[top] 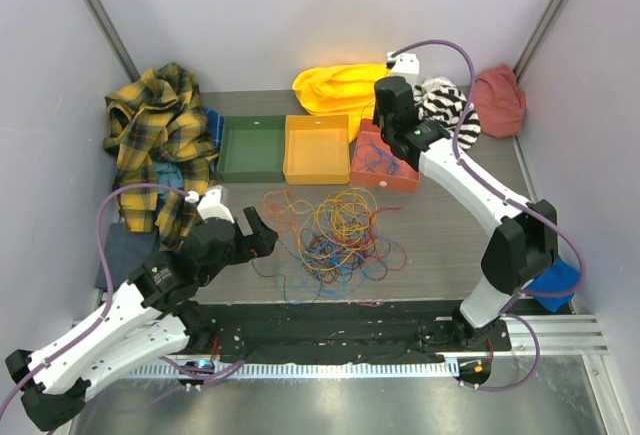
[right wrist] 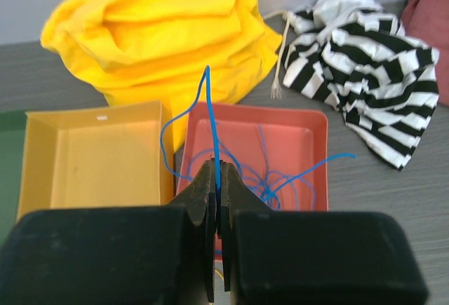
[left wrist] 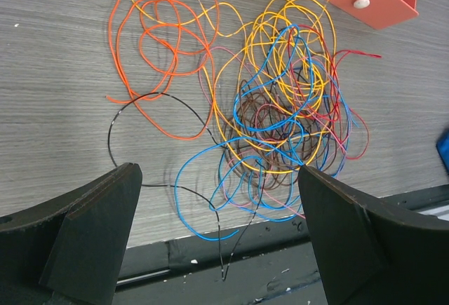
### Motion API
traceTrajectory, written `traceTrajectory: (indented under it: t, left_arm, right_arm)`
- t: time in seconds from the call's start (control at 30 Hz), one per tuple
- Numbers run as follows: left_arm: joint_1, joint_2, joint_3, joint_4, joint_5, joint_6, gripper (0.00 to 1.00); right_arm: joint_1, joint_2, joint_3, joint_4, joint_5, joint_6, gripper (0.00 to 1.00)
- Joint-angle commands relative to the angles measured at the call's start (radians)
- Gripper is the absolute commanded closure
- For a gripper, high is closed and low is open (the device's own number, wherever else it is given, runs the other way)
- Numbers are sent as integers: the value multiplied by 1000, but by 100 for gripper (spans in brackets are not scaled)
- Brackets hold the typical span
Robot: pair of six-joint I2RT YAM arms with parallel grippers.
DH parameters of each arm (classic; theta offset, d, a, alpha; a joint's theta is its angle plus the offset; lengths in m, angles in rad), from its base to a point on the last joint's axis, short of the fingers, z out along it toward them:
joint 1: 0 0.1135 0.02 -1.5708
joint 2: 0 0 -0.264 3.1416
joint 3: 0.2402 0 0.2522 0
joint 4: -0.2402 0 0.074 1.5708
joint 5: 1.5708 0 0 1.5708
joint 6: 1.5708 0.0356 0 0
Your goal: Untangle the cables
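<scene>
A tangle of thin cables [top: 340, 235] in orange, yellow, blue, red and dark colours lies on the table, with the same cables [left wrist: 280, 109] spread before my left wrist. Orange loops [left wrist: 161, 38] and a black cable [left wrist: 161, 102] trail off to its left. My left gripper [top: 243, 227] hovers at the tangle's left side. The left gripper [left wrist: 219, 179] is open wide with nothing between its fingers. My right gripper [top: 393, 147] hangs over the red tray [top: 405, 180]. The right gripper [right wrist: 217, 172] is shut on a blue cable [right wrist: 210, 109], which bends over at the top and runs back down while more blue cable lies in the red tray [right wrist: 309, 137].
A green tray [top: 250, 150] and an orange tray [top: 315, 150] stand left of the red one. Cloths ring the back: plaid shirt [top: 160, 135], yellow cloth [top: 335, 85], striped cloth [top: 445, 105], pink cloth [top: 500, 100]. A black strip [left wrist: 280, 263] borders the table's near edge.
</scene>
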Motion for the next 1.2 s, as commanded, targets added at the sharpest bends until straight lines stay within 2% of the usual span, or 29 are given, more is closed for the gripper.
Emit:
traceTrajectory:
  t: [0.0, 0.17, 0.2, 0.27, 0.3, 0.4, 0.43, 0.53, 0.67, 0.83, 0.93, 1.07, 1.17]
  left_arm:
    - [-2, -9, -13, 29, -5, -12, 0]
    - [-2, 3, -19, 35, 1, -17, 0]
    - [-2, 6, -16, 36, 1, -15, 0]
    - [-2, 17, -10, 36, 1, -11, 0]
    - [-2, 18, -8, 36, 1, -9, 0]
    - [-2, 22, -5, 38, -2, -8, 0]
    - [-2, 23, -5, 41, -2, -8, 0]
    - [-2, 26, -10, 52, 2, -8, 0]
    - [-2, 43, -19, 76, 13, -8, 0]
    - [-2, 92, -11, 98, 30, -3, 0]
    - [-2, 117, -10, 113, 31, -5, 0]
    - [-2, 137, -2, 124, 44, -15, 1]
    - [-2, 135, -6, 122, 51, -29, 1]
  right_arm:
    - [-18, 18, -82, 70, -26, 61, 99]
    - [-43, 69, -153, 105, -51, 82, 99]
    - [-44, 76, -153, 109, -61, 79, 77]
    - [-44, 89, -145, 109, -72, 79, 52]
    - [-46, 86, -135, 101, -72, 80, 35]
    - [-44, 34, -133, 95, -78, 97, 17]
    - [-43, -5, -134, 89, -74, 105, 14]
    - [-24, -71, -150, 49, -69, 114, 13]
    - [55, -254, -330, 50, -120, 135, 16]
    - [320, -396, -576, 127, -115, 183, 22]
    - [393, -388, -667, 181, -157, 249, 28]
    - [413, -326, -690, 236, -164, 293, 39]
    - [413, -267, -690, 285, -186, 306, 41]
